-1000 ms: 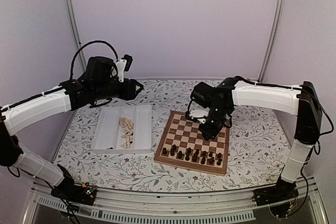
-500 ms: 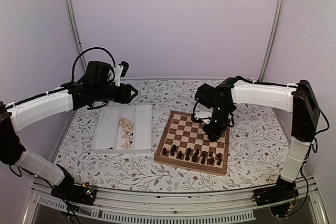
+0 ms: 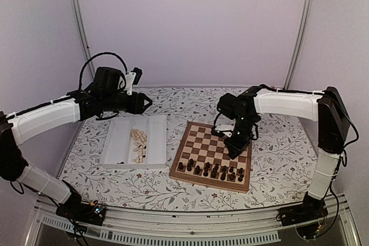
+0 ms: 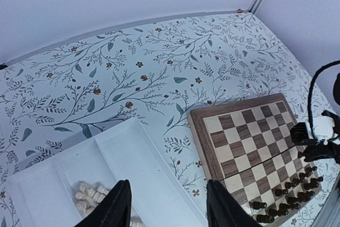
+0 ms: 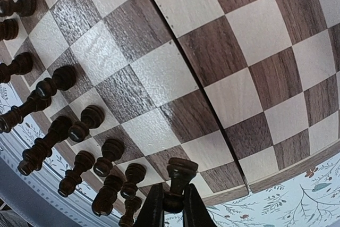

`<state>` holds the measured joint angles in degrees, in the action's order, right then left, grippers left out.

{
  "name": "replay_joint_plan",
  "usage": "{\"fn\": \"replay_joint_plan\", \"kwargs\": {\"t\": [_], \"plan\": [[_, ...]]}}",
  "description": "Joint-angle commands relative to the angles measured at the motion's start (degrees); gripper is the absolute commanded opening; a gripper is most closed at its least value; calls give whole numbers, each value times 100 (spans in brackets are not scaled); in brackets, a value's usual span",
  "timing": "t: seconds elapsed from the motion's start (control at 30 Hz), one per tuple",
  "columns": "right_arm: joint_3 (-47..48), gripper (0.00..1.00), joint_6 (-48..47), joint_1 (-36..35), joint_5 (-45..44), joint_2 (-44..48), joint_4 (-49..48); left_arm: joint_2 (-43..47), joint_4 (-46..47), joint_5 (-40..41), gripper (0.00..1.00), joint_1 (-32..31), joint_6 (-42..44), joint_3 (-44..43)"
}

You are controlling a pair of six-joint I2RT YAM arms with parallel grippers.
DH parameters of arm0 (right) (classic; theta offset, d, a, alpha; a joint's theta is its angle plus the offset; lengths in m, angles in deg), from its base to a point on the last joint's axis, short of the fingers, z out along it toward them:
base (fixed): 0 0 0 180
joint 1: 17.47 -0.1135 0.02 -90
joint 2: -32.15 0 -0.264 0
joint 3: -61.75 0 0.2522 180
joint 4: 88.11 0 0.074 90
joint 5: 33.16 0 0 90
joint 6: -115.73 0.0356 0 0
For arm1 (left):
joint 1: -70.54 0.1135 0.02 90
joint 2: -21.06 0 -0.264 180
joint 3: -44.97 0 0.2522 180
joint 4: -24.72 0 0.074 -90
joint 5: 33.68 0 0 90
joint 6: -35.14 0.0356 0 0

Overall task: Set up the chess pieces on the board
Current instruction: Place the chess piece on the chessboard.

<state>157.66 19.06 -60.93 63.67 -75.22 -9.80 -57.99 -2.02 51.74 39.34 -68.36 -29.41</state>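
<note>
The chessboard [image 3: 213, 154] lies right of centre, with several dark pieces [image 3: 210, 170] standing in its near rows. My right gripper [image 3: 237, 147] hangs over the board's right side, shut on a dark pawn [image 5: 178, 182] held above the squares; several dark pieces [image 5: 79, 126] stand left of it in the right wrist view. My left gripper [image 3: 146, 103] is open and empty, high above the white tray [image 3: 122, 128]; its fingers [image 4: 220, 206] frame the tray [image 4: 143, 174] and the board's corner [image 4: 249, 131]. Pale pieces [image 3: 138, 142] lie in the tray.
The tray has three compartments; a dark piece [image 3: 120, 162] lies at its near left corner. The floral tablecloth [image 3: 173, 102] covers the table. Metal frame posts [image 3: 300, 27] stand at the back.
My right gripper has moved right and nearer along the board with the pawn. My left arm drew back slightly to the left, then held still.
</note>
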Motion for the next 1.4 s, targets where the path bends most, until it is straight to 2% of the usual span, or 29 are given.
{"fn": "replay_joint_plan", "kwargs": {"t": [0.0,0.33,0.53,0.63,0.77,0.9,1.2,1.37], "plan": [[-50,1,-66,132,304,-59,9,-56,-45,-150,51,92,46,-79],[-8,2,-24,311,521,-481,42,-218,-106,-362,50,127,-30,-129],[121,24,119,397,196,-504,60,-302,-125,-572,50,216,-117,-169],[222,28,174,406,131,-527,77,-320,-127,-638,50,256,-151,-173],[380,27,194,409,115,-642,100,-343,-118,-695,50,291,-184,-178],[520,22,202,402,104,-768,120,-381,-131,-749,50,313,-205,-178],[682,26,239,408,30,-827,129,-453,-147,-822,50,380,-240,-205],[776,24,246,405,-37,-794,139,-493,-149,-925,50,442,-292,-213]]}}
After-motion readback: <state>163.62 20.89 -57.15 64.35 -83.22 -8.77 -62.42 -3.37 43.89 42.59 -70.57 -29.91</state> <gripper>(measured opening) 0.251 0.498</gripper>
